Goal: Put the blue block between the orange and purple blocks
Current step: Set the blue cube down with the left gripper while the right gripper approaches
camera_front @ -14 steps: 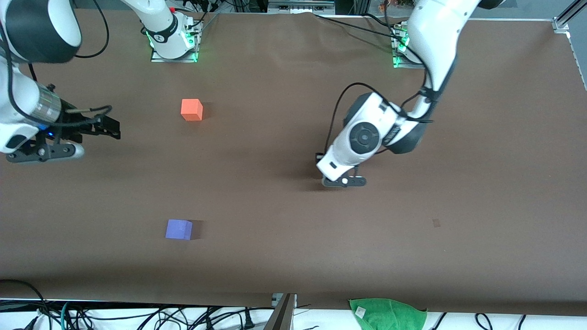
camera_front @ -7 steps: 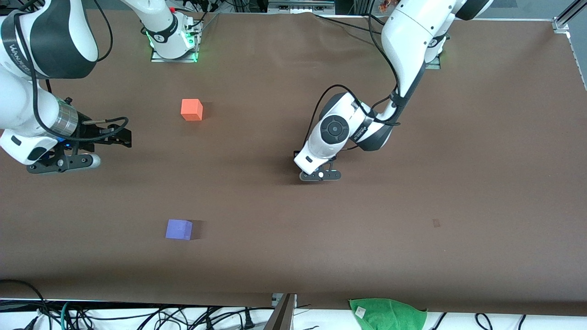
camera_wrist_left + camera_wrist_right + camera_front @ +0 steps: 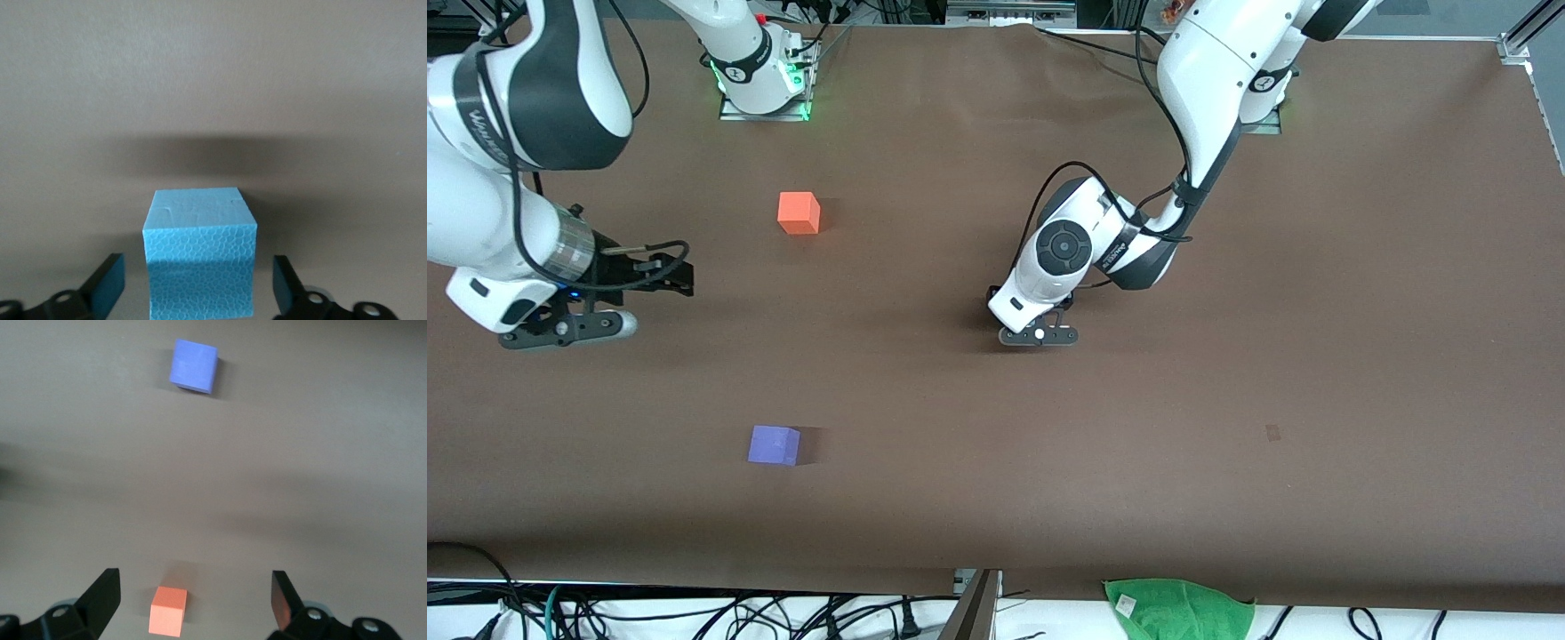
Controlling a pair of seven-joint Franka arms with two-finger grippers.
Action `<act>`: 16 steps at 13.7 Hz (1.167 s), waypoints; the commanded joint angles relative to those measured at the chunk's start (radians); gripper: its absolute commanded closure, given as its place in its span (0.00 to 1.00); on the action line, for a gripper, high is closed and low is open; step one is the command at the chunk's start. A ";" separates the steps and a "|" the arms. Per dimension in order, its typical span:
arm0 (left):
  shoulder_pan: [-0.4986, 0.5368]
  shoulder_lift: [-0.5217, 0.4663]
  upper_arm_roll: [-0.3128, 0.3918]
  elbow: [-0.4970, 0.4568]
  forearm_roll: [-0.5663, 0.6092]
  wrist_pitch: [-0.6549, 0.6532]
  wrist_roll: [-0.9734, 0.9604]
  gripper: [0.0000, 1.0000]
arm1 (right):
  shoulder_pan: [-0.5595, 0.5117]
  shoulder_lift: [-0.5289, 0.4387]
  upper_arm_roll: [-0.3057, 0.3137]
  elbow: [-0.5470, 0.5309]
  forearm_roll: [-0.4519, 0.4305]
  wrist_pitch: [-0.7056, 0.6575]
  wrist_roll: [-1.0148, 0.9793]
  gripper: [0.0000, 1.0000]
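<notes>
The blue block (image 3: 200, 260) shows only in the left wrist view, resting on the brown table between the fingers of my open left gripper (image 3: 198, 287), with a gap on each side. In the front view the left gripper (image 3: 1037, 331) is low over the table's middle and hides the block. The orange block (image 3: 799, 213) lies toward the right arm's end, and the purple block (image 3: 774, 444) is nearer the front camera than it. My right gripper (image 3: 671, 276) is open and empty, up in the air beside the orange block. Its wrist view shows its open fingers (image 3: 193, 593), the orange block (image 3: 167, 610) and the purple block (image 3: 194, 365).
A green cloth (image 3: 1179, 609) lies off the table's front edge. Cables run along that edge and around the arm bases at the back. A small dark mark (image 3: 1272, 432) is on the table toward the left arm's end.
My left gripper has moved low over the table toward the right arm's end. My right arm has shifted a little toward the table's middle. The orange and purple blocks have not moved.
</notes>
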 commanded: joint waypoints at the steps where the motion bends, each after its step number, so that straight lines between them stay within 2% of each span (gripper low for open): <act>1: 0.005 -0.079 0.011 0.018 -0.014 -0.132 0.028 0.00 | 0.027 0.028 -0.002 0.016 0.018 0.019 -0.002 0.00; 4: 0.054 -0.213 0.013 0.018 -0.014 -0.310 0.036 0.00 | 0.059 0.046 -0.002 0.016 0.021 0.031 0.107 0.00; 7: 0.143 -0.326 0.019 0.018 -0.010 -0.479 0.063 0.00 | 0.112 0.075 -0.002 0.016 0.076 0.075 0.152 0.00; 10: 0.258 -0.438 0.018 0.019 0.081 -0.607 0.175 0.00 | 0.212 0.117 -0.002 0.016 0.082 0.150 0.309 0.00; 14: 0.433 -0.560 0.018 0.022 0.119 -0.638 0.310 0.00 | 0.374 0.207 -0.002 0.017 0.081 0.293 0.530 0.00; 16: 0.505 -0.565 0.019 0.089 0.118 -0.674 0.443 0.00 | 0.442 0.252 -0.002 0.019 0.071 0.365 0.638 0.00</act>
